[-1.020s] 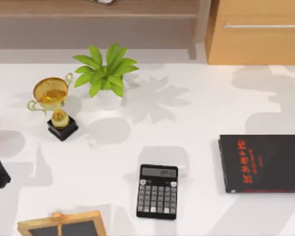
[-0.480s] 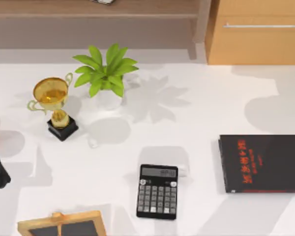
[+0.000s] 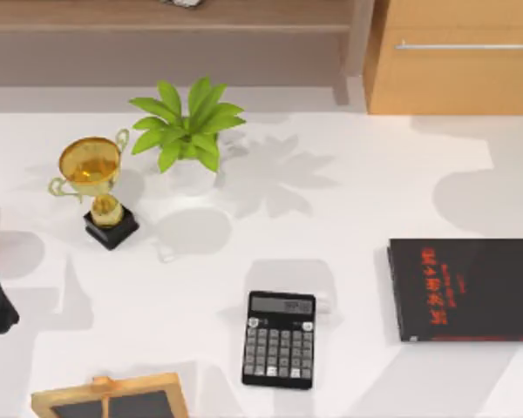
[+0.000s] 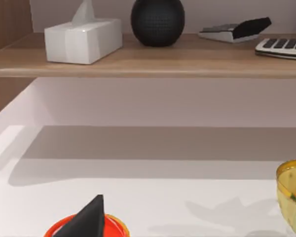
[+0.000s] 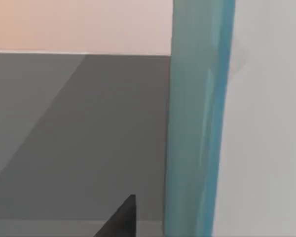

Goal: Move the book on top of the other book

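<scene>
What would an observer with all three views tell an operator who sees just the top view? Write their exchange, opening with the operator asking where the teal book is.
Operator: Where is the teal book?
Observer: In the right wrist view, the teal book stands close beside the right gripper; whether it is gripped cannot be told.
Operator: What is on the shelf?
Observer: The left wrist view shows a tissue box and a black ball there.
Operator: And the left gripper?
Observer: The left gripper sits in front of a red-orange disc.
</scene>
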Controlling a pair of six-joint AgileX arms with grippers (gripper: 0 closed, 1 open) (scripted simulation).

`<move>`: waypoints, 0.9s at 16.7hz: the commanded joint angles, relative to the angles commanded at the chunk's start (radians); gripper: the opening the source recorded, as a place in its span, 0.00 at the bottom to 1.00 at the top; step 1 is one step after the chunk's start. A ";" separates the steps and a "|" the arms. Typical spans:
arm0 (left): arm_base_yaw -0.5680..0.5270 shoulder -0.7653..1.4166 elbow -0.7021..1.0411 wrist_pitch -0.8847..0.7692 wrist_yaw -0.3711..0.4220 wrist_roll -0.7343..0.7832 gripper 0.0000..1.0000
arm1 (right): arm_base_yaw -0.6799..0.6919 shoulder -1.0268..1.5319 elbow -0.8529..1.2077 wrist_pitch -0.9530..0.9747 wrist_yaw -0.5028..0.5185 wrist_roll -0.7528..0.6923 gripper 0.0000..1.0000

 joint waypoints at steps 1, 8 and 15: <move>0.000 0.000 0.000 0.000 0.000 0.000 1.00 | 0.000 0.000 0.000 0.000 0.000 0.000 0.55; 0.000 0.000 0.000 0.000 0.000 0.000 1.00 | 0.000 0.000 0.000 0.000 0.000 0.000 0.02; 0.000 0.000 0.000 0.000 0.000 0.000 1.00 | 0.000 0.000 0.000 0.000 0.000 0.000 0.00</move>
